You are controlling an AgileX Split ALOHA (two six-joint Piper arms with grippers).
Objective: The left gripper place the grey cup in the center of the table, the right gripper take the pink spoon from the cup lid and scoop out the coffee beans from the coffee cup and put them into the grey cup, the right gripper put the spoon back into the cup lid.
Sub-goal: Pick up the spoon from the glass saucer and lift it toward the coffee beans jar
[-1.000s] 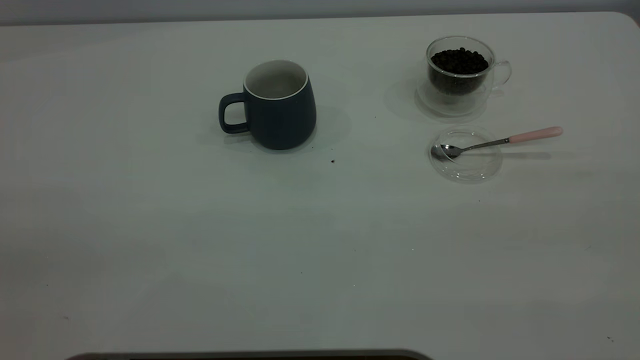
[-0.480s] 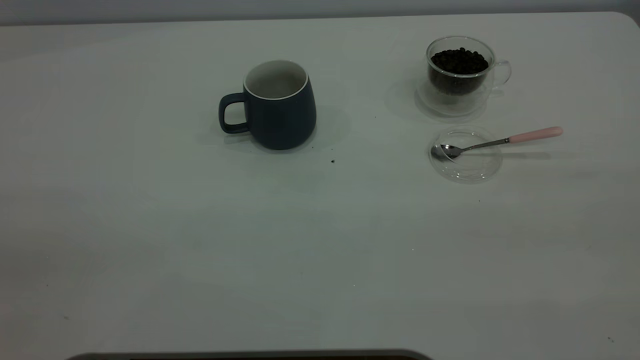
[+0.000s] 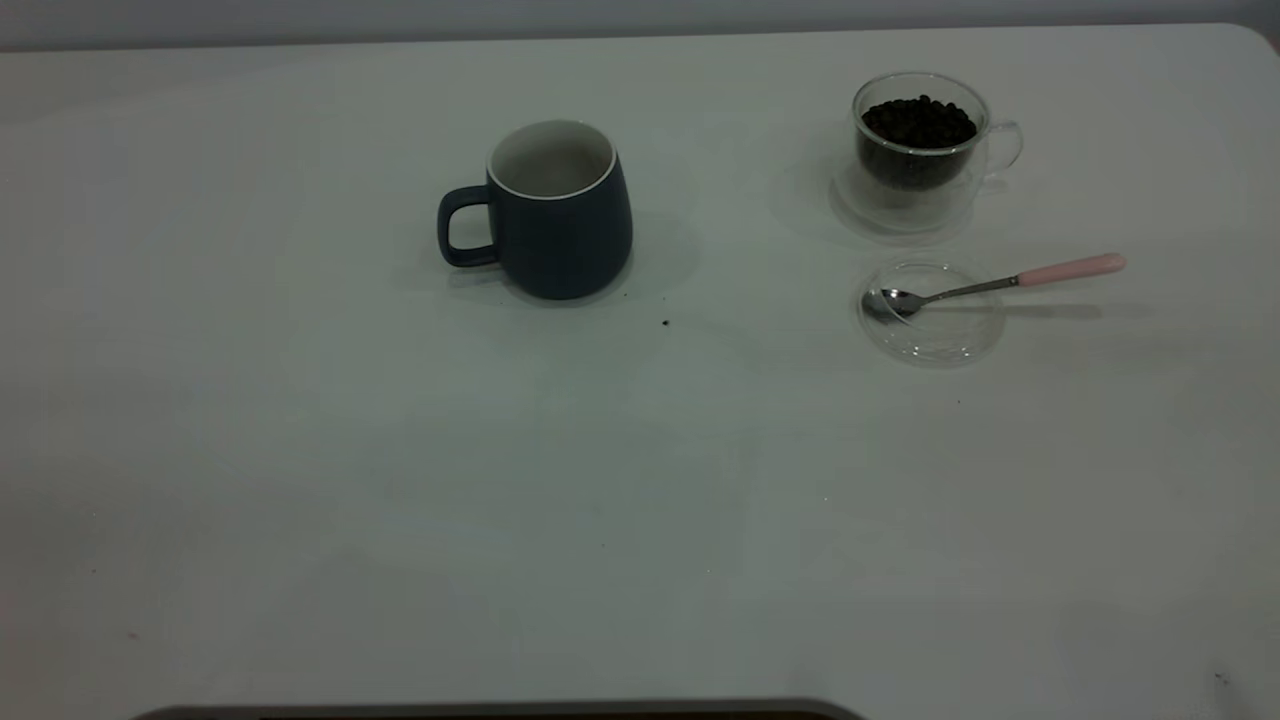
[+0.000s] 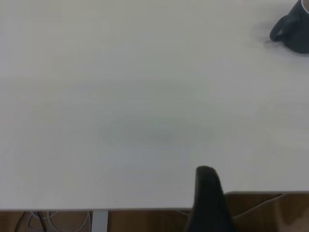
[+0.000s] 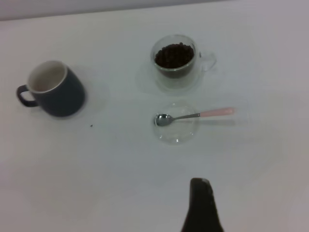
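The grey cup (image 3: pixel 560 215) stands upright left of the table's (image 3: pixel 400 500) middle toward the back, handle pointing left, and is white and empty inside. At the back right is the glass coffee cup (image 3: pixel 915 165), holding a heap of coffee beans (image 3: pixel 918 122). Just in front of it lies the clear cup lid (image 3: pixel 930 330). The pink spoon (image 3: pixel 1000 283) has its bowl in the lid and its handle sticking out to the right. Neither gripper shows in the exterior view. The left gripper (image 4: pixel 206 171) hangs at the table's edge, far from the grey cup (image 4: pixel 294 31). The right gripper (image 5: pixel 200 182) is well short of the spoon (image 5: pixel 198 115).
A few dark specks lie on the tabletop, one (image 3: pixel 665 322) just right of the grey cup's base. In the left wrist view the table edge (image 4: pixel 145 209) runs close by, with a wooden floor and cables beyond it.
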